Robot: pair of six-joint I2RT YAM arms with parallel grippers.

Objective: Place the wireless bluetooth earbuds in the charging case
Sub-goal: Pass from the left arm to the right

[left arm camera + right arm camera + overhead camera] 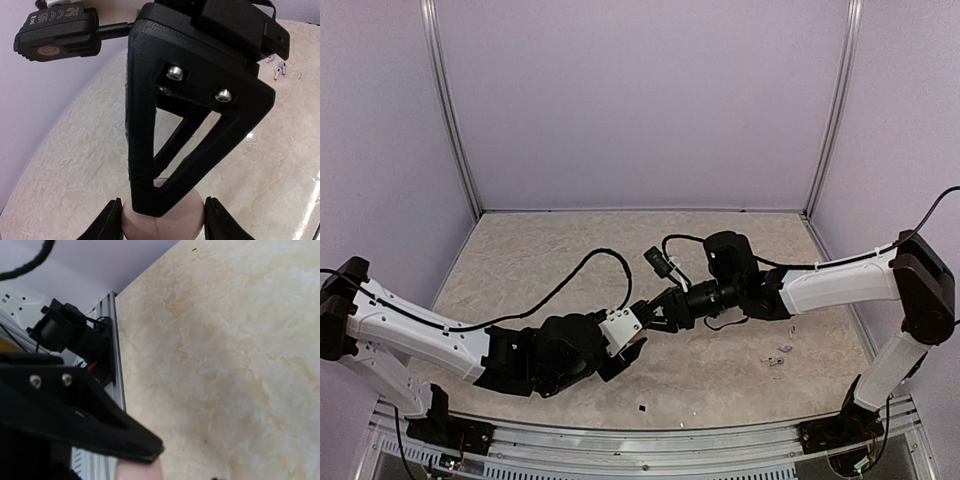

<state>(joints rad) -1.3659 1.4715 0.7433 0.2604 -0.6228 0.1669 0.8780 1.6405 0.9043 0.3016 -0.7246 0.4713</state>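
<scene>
My left gripper (162, 212) is shut on a round, pale pink charging case (175, 224), one finger on each side of it. The case looks closed, with a seam down its front. A black triangular finger (150, 125) of my right gripper rests its tip on the top of the case. In the top view the left gripper (632, 348) and right gripper (655, 318) meet at the table's middle. The tiny lilac-white earbuds (776, 357) lie loose on the table to the right, also seen in the left wrist view (278, 69). The right wrist view shows only the case's edge (142, 471).
The marble-patterned table (570, 250) has purple walls at the back and sides. An aluminium rail (114, 365) runs along the near edge. A small dark speck (642, 409) lies near the front. The right arm's wrist camera and its cable (660, 265) hang above the grippers.
</scene>
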